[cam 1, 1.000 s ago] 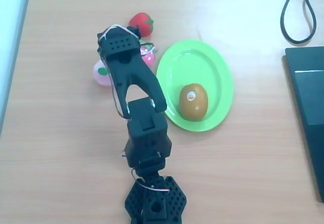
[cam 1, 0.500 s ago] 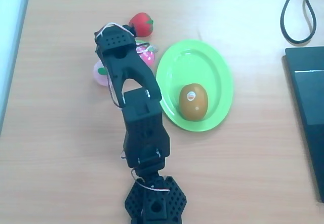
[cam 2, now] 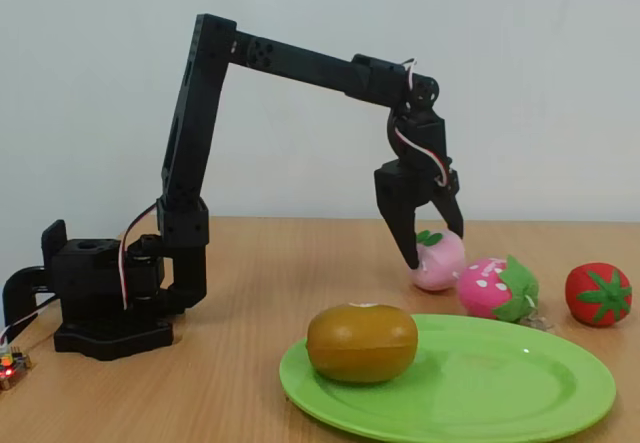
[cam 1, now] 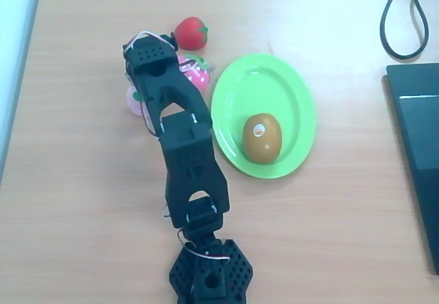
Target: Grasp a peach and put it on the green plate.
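The peach (cam 2: 440,262), pale pink with green leaf marks, lies on the wooden table just beyond the green plate (cam 2: 500,388). My gripper (cam 2: 433,246) hangs over it, open, one finger down at the peach's left side and the other above its right top. In the overhead view the black arm covers most of the peach (cam 1: 132,102), and the gripper's head (cam 1: 149,60) sits above it, left of the green plate (cam 1: 274,84). A brown kiwi (cam 1: 262,138) with a sticker lies on the plate.
A pink white-dotted strawberry (cam 1: 197,75) lies between the peach and the plate, and a red toy fruit (cam 1: 191,33) lies farther back. A black cable (cam 1: 405,16) and a dark flat device (cam 1: 418,153) are at the right edge. The arm's base (cam 1: 209,273) stands at the near edge.
The arm has stretched farther out and swung slightly left in the overhead view, bringing the gripper over the peach and covering more of it. The fruits and plate have stayed put.
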`<state>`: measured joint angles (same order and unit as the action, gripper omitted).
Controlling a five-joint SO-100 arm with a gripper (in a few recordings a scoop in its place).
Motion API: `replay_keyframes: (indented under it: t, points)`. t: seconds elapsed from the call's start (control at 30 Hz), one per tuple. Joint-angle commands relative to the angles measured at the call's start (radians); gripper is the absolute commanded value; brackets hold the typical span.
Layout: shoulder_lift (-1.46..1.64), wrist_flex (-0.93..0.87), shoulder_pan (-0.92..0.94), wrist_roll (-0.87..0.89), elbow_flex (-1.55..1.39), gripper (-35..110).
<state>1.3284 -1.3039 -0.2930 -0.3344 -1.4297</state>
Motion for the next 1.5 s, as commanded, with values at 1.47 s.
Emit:
replay_keyframes:
  t: [1.47]
  points:
    - [0.172,-0.250,0.066,0.032,0.210,33]
